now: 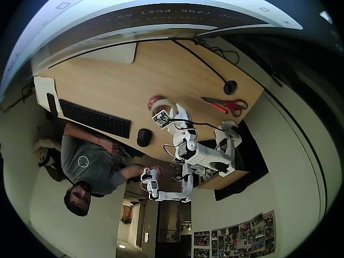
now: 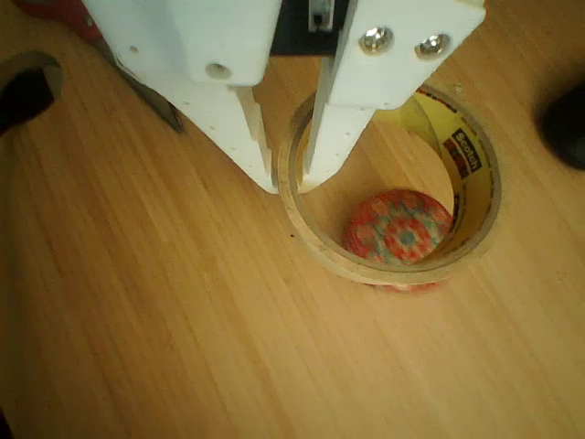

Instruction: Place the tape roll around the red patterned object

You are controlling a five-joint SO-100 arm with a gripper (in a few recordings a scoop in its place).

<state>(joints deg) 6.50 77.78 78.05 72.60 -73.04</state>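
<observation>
The white gripper (image 2: 288, 178) is seen closest in the wrist view, its jaws pinched narrow on the rim of the tape roll (image 2: 398, 265). The roll is held up tilted, partly over the red patterned object (image 2: 398, 229). It should be lowered around the object, then let go gently on the table (image 2: 164, 329).

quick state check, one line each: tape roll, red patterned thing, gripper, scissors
tape roll: tilted, held up partly over the red disc, wall between the gripper's fingers
red patterned object: flat on the table, showing inside the ring, a bit under its near edge
gripper: closed on the roll's wall
scissors: lying on the table, blades shut
</observation>
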